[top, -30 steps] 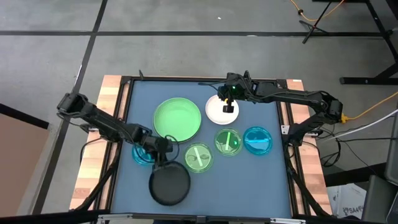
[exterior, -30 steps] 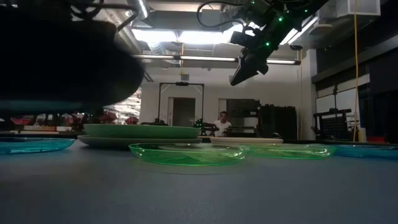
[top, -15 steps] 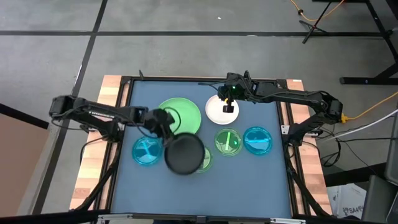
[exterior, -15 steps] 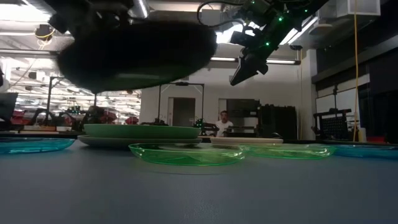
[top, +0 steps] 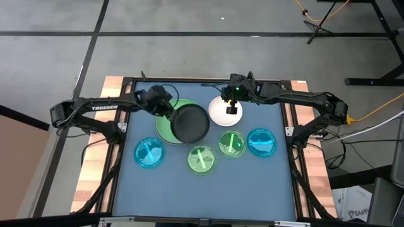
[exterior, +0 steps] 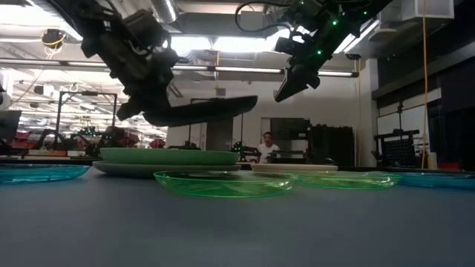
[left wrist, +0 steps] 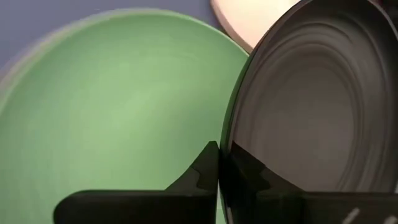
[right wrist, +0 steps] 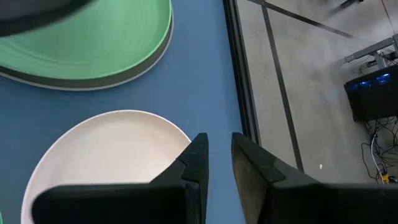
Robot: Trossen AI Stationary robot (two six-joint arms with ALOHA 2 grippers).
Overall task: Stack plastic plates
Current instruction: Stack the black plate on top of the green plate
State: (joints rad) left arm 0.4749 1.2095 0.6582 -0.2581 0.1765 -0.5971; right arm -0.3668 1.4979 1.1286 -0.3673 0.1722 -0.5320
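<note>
While the left gripper (top: 169, 111) pinches the rim of the black plate (top: 190, 123) between its closed fingers, this plate hangs in the air, tilted, over the light green plate (top: 165, 121). The black plate is round and glossy, with fine concentric rings on its inside. The light green plate is matte and smooth, with a raised rim, and it sits on a grey plate (exterior: 111, 169), of which only the edge shows under it. At 3 o'clock of this pair lies the white plate (top: 221, 113), opaque and shallow, and the right gripper (top: 232, 104) hovers above it with a narrow gap between its fingers, holding nothing. Nearer to the front edge, four small translucent plates lie flat on the blue table (top: 252, 183): one blue (top: 149, 152) at 7 o'clock of the light green plate, two green ones (top: 201, 159) (top: 231, 143) in the middle, and one more blue (top: 261, 142) at 4 o'clock of the white plate. They are apart from each other.
</note>
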